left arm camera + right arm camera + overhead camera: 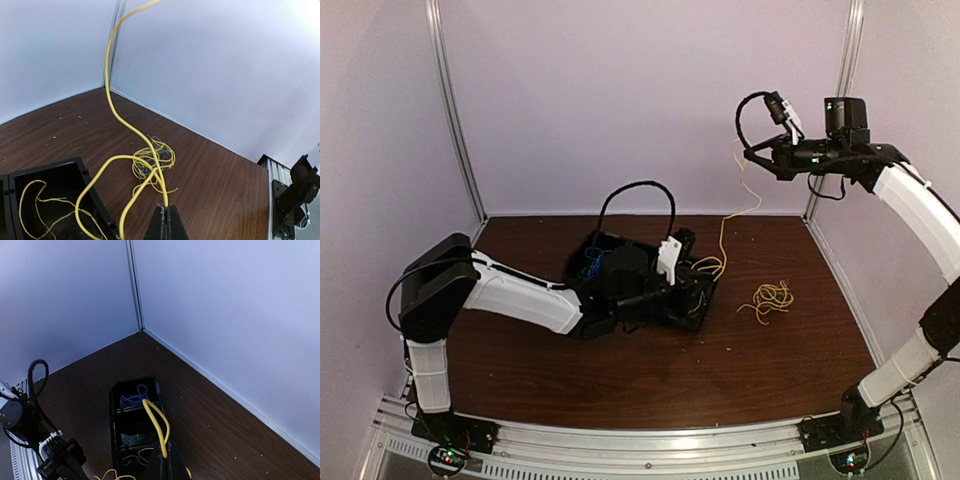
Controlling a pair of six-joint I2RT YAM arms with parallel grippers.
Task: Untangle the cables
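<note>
One thin yellow wire cable [723,232] stretches from left gripper [166,207], clenched on it over the black plastic bin [50,170], to right gripper [165,457], clenched on it at one o'clock — more pull could tighten knots inside.

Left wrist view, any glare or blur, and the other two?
Left wrist view: top-right corner blown out white, yellow cable crisp. Top external view: evenly lit but soft, loose yellow bundle fuzzy. Right wrist view: no glare, black box dark inside.
</note>
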